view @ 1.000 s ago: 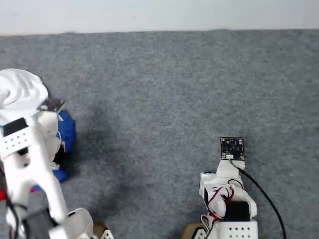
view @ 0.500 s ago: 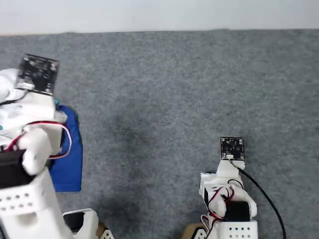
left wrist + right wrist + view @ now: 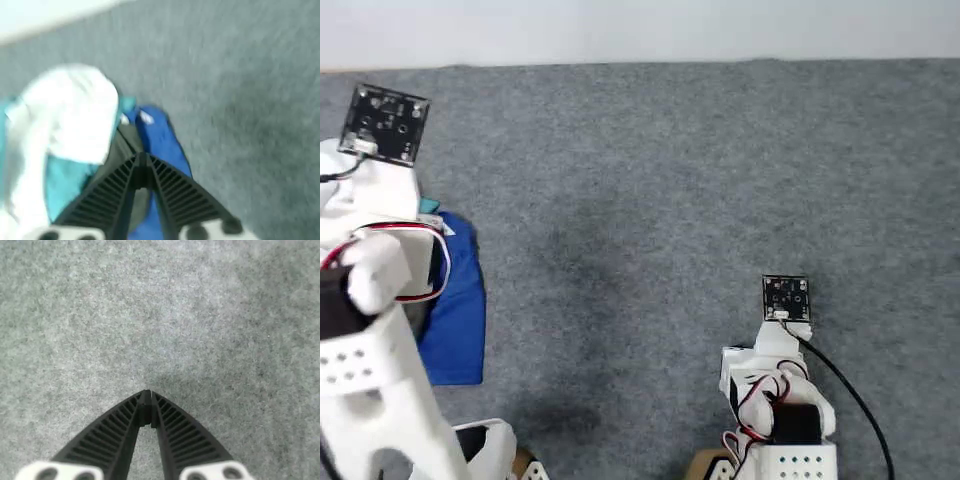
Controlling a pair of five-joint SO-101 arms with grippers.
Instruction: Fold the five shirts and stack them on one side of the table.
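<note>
A pile of shirts lies at the table's left edge. In the left wrist view a white shirt (image 3: 75, 112) sits on top, with a teal shirt (image 3: 60, 182), a dark grey one (image 3: 129, 139) and a blue shirt (image 3: 161, 137) under it. My left gripper (image 3: 143, 162) hangs shut above the pile with nothing between its fingers. From above, the left arm (image 3: 380, 270) covers most of the pile, leaving the blue shirt (image 3: 460, 315) and some white cloth (image 3: 332, 165) showing. My right gripper (image 3: 148, 396) is shut over bare grey mat, its arm (image 3: 778, 395) drawn back at the near edge.
Grey felt mat (image 3: 670, 180) covers the table, open across the middle and right. A pale wall strip (image 3: 640, 30) runs along the far edge. A cable (image 3: 850, 390) trails from the right arm.
The left arm has risen from the pile and swung toward the far left, so more of the blue shirt shows. The right arm has kept still.
</note>
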